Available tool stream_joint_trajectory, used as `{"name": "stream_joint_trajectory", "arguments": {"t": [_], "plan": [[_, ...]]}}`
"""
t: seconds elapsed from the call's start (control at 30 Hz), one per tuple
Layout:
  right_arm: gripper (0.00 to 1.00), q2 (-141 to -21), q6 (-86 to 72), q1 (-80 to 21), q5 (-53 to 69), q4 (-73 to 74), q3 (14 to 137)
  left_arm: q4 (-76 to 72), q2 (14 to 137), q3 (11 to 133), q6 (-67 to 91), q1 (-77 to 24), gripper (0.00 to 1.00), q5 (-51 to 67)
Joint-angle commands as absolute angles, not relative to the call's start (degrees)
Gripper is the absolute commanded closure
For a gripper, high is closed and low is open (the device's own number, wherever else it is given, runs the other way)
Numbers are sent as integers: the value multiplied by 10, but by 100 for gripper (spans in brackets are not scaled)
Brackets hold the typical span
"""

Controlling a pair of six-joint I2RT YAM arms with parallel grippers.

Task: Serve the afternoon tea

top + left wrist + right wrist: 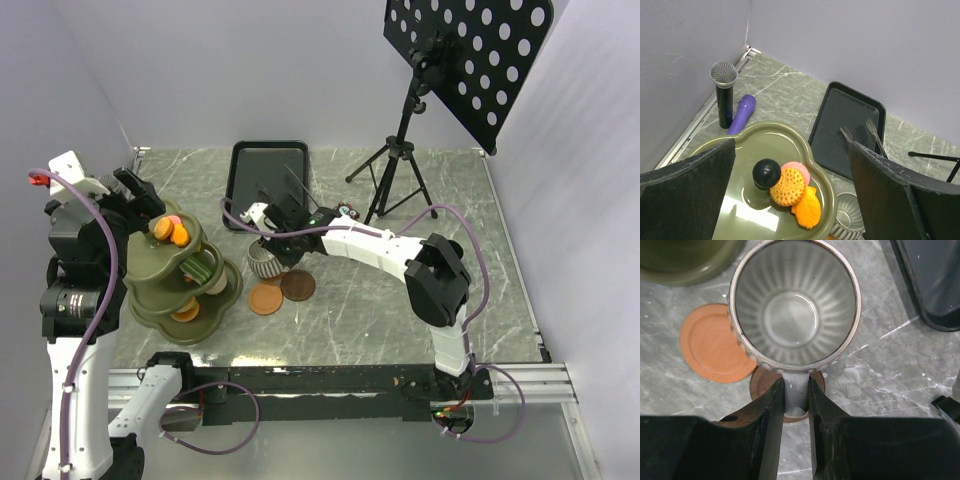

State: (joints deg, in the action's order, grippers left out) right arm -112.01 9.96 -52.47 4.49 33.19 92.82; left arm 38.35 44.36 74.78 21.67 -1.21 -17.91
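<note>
1. I'm pinching the ribbed grey cup (795,310) by its handle, my right gripper (796,390) jaws sitting narrow around it.
2. Cup's staying upright, mouth up, just beside the orange saucer (712,345) and partly covering the brown saucer (297,285). Can't tell if it's touching down.
3. The black tray (935,285) is lying nearby.
4. My left gripper (791,145) is hanging wide open over the olive stand (765,127), where the pastries (788,187) are sitting on top.
</note>
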Motion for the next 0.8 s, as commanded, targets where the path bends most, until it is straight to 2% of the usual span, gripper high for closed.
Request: {"name": "stream_joint_trajectory", "arguments": {"t": [0.0,0.47,0.67,0.77], "plan": [[100,-1117,101,-526,29,258,924,378,446,770,207,-11,0,-183],[99,-1111,95,-527,14,265,893,381,445,769,207,-11,0,-181],[66,-1103,92,-530,2,268,879,382,441,766,208,-12,0,-180],[46,-1092,91,-532,1,270,871,381,440,766,207,-11,0,-182]]}}
